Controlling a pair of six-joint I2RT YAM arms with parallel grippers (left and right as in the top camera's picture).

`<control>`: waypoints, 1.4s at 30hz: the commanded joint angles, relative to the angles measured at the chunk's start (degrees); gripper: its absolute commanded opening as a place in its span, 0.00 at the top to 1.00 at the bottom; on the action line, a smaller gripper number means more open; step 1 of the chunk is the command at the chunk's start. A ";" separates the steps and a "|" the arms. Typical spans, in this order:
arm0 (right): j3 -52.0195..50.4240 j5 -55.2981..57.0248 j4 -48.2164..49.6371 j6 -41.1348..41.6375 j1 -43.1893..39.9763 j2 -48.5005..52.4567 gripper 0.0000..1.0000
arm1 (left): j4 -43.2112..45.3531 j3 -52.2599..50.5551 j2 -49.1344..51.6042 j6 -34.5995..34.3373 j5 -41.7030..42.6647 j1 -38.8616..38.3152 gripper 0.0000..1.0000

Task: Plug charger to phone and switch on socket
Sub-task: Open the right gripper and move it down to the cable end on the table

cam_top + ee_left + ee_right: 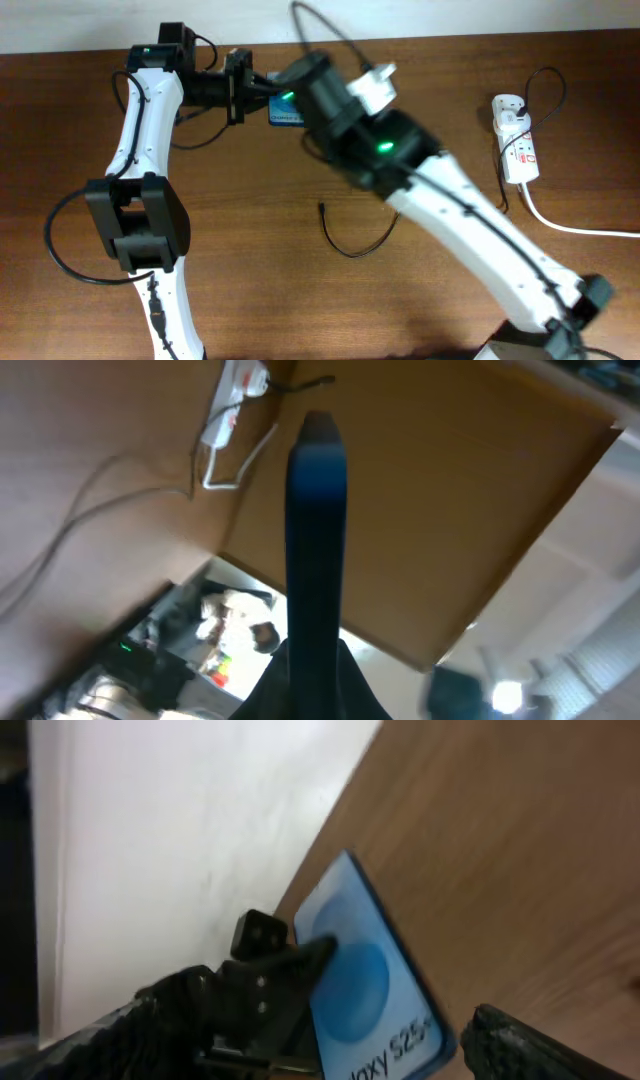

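My left gripper (250,88) is shut on the phone (284,116) and holds it above the table's far edge. In the left wrist view the phone (315,530) shows edge-on, rising from the jaws (318,685). My right gripper (296,92) is open around the phone's end. In the right wrist view the blue screen (365,985) sits between its fingers (400,1020), not clamped. The charger (352,243) lies loose on the table, its plug (322,207) free. The socket (515,140) lies at the right, and also shows in the left wrist view (232,405).
The socket's thick white cord (575,226) runs off to the right edge. A thin black cable (545,85) loops beside the socket. A white wall (170,830) stands just behind the table's far edge.
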 commanded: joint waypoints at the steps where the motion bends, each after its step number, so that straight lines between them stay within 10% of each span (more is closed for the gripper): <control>1: 0.92 -14.08 -3.93 -20.81 -8.00 -5.01 0.01 | 5.55 1.11 -0.24 9.64 1.38 0.59 1.00; 8: 0.92 -25.66 -24.26 -40.02 -22.38 -2.95 0.01 | 12.00 1.27 -0.31 23.89 9.18 1.38 1.00; 13: -1.27 -25.00 -28.33 -46.47 -21.03 -0.17 0.01 | 12.09 1.27 -1.79 25.66 -3.72 1.49 1.00; 20: -13.38 -23.93 -22.12 -47.30 -19.02 3.26 0.01 | 7.28 1.27 -12.76 25.94 -38.23 4.61 1.00; 26: -19.19 -24.81 -15.37 -55.47 -7.82 7.34 0.13 | 4.72 1.27 -14.14 25.73 -39.74 8.48 1.00; 38: -19.26 -23.54 -5.95 -53.66 -3.82 18.80 0.02 | 2.84 1.27 -14.14 25.75 -43.15 8.90 1.00; 42: -21.77 -18.97 -3.76 -53.62 -3.58 18.97 0.23 | 2.84 1.27 -14.14 25.75 -43.15 8.87 1.00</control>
